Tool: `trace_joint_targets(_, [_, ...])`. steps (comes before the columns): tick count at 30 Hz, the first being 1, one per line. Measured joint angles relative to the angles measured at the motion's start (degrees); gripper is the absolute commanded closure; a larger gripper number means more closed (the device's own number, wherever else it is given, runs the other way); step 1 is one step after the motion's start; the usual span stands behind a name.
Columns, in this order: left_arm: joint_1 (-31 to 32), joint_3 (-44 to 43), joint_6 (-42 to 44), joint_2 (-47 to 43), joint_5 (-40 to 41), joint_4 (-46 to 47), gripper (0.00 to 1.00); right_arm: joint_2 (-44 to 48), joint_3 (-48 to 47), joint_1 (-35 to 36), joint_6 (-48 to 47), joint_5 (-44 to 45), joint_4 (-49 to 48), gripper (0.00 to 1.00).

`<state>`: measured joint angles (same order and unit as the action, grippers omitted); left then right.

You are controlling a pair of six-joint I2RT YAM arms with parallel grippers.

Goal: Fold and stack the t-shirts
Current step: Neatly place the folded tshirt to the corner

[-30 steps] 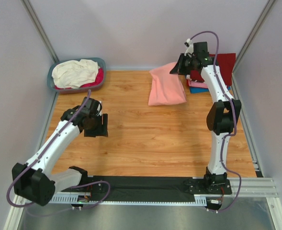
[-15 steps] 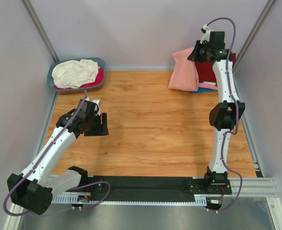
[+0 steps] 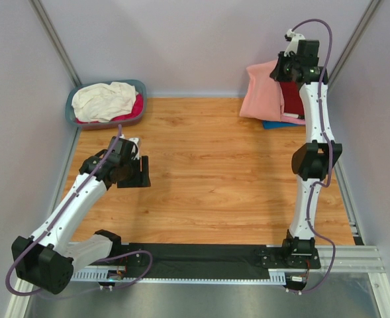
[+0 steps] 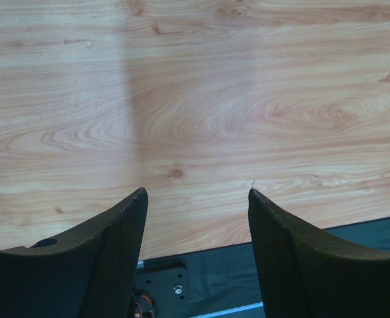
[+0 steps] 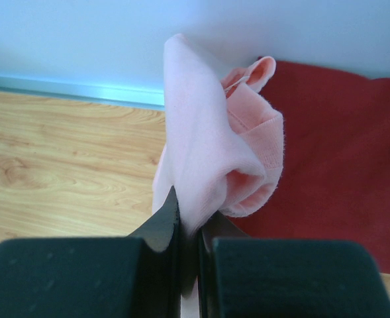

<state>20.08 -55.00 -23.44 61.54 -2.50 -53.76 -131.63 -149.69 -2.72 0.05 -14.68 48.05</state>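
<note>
While the right end effector clamps it, salmon-pink t-shirt hangs.

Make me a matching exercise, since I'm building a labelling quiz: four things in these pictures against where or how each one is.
Things:
1. salmon-pink t-shirt
2. dark red t-shirt
3. cream-white t-shirt
4. left gripper

States:
A. open above the bare table
B. heaped in the basket
C. pinched in the right gripper
D. lying flat in the far right corner

Pairs: 1-C, 2-D, 3-B, 4-A
</note>
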Motion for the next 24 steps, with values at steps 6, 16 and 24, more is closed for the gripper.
trace_joint_targets(6, [0.96,0.00,0.00,1.09,0.02,0.00,0.32,2.64,-0.13,-2.05,-1.03,1.09,-1.33,1.00])
trace_joint_targets(16, [1.73,0.00,0.00,1.64,0.07,0.00,0.32,3.78,-0.92,-4.74,-1.14,0.11,-3.45,1.00])
trace_joint_targets(24, [2.10,0.00,0.00,2.05,0.31,-0.02,0.32,0.66,-0.90,-8.09,0.09,-3.69,-7.58,1.00])
